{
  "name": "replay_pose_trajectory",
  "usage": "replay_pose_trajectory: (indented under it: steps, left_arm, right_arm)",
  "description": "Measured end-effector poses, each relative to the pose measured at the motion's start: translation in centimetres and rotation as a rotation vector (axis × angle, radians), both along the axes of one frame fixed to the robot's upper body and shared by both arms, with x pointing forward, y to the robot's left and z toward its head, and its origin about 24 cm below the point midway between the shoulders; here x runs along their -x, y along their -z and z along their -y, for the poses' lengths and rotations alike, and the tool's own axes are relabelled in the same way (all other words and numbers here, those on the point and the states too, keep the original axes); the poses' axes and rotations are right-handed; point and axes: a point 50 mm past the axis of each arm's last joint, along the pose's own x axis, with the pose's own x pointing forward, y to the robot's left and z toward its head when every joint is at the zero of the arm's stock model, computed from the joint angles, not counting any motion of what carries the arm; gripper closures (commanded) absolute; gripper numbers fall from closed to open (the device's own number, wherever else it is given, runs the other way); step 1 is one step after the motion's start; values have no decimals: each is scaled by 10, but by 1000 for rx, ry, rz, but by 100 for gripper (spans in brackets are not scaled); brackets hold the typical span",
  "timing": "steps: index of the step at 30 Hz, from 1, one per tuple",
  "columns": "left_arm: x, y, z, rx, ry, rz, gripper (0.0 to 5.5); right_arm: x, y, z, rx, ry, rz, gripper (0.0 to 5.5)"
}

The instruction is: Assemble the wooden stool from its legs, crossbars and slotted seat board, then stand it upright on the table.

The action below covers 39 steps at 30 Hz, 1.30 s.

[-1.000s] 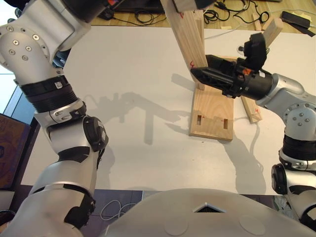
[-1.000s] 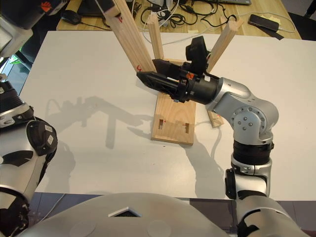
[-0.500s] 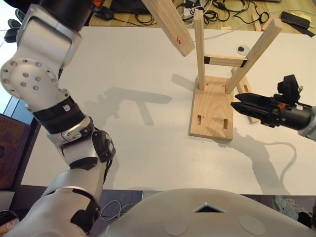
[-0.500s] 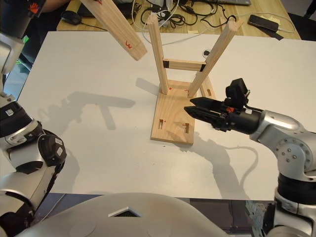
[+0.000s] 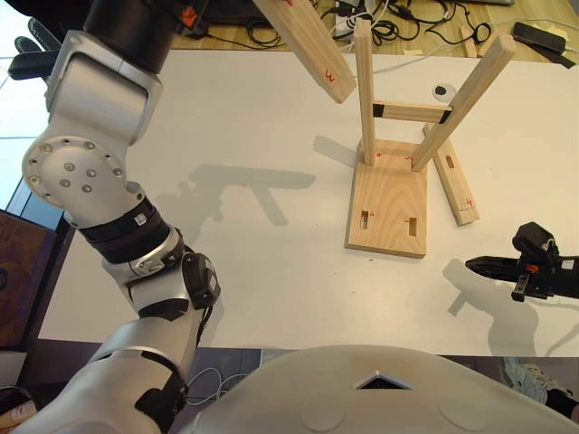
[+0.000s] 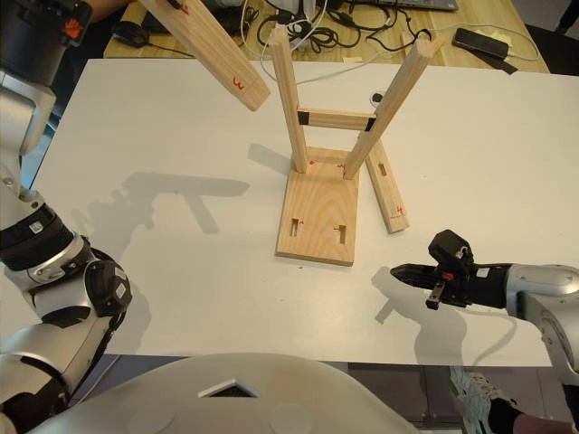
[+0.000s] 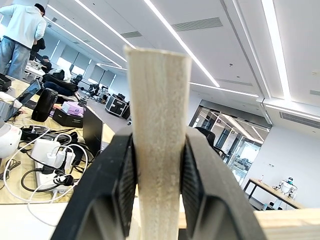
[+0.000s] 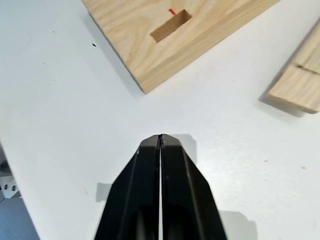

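**Two legs up, a third in the air**

Head view first. The white tabletop [image 5: 226, 117] carries the seat board [image 5: 387, 212], lying flat on the right-hand half with two open slots at its near end. At its far end stand a straight leg [image 5: 364, 90] and a leaning leg [image 5: 466, 99], joined by a short crossbar [image 5: 412, 111]. A loose leg [image 5: 450, 174] lies flat just beside the board's right edge. The held leg [image 5: 312, 50] hangs slanted above the far side, its lower end near the straight leg but apart from it. The right gripper [image 5: 472, 264] hovers at the near right edge, well apart from the board. Beyond the tabletop, cables [image 5: 398, 18] sprawl over a wooden surface.

Left wrist now. The left gripper [image 7: 159, 180] is clamped on both sides of the held leg. Behind it is an open office with long ceiling light strips [image 7: 175, 30] and cluttered desks.

Right wrist. The fingers are pressed tip to tip, holding nothing, above bare white tabletop. One board corner and a slot [image 8: 171, 25] lie ahead, with the loose leg's end off to the side.
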Motion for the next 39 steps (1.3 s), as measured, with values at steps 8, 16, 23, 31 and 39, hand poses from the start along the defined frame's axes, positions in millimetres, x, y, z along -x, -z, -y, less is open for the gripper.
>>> replay_pose_trajectory:
  steps: [8, 16, 23, 31, 39]
  left_arm:
    - [-2, -1, 2, 12, -14, -8, 448]
    - [-9, -12, 7, -3, -40, 31, 448]
    - [-13, -15, 9, -25, -57, 54, 448]
    - [-17, -13, 8, -35, -67, 43, 448]
    - [-17, -13, 9, -39, -65, 43, 448]
  right_arm:
    - [-9, 5, 0, 142, -200, 9, 550]
    - [-28, 25, -2, 149, -202, 60, 550]
    - [-64, 30, -36, 142, -277, 162, 550]
    - [-87, 35, -66, 147, -325, 197, 550]
    - [-102, 42, -82, 161, -300, 236, 550]
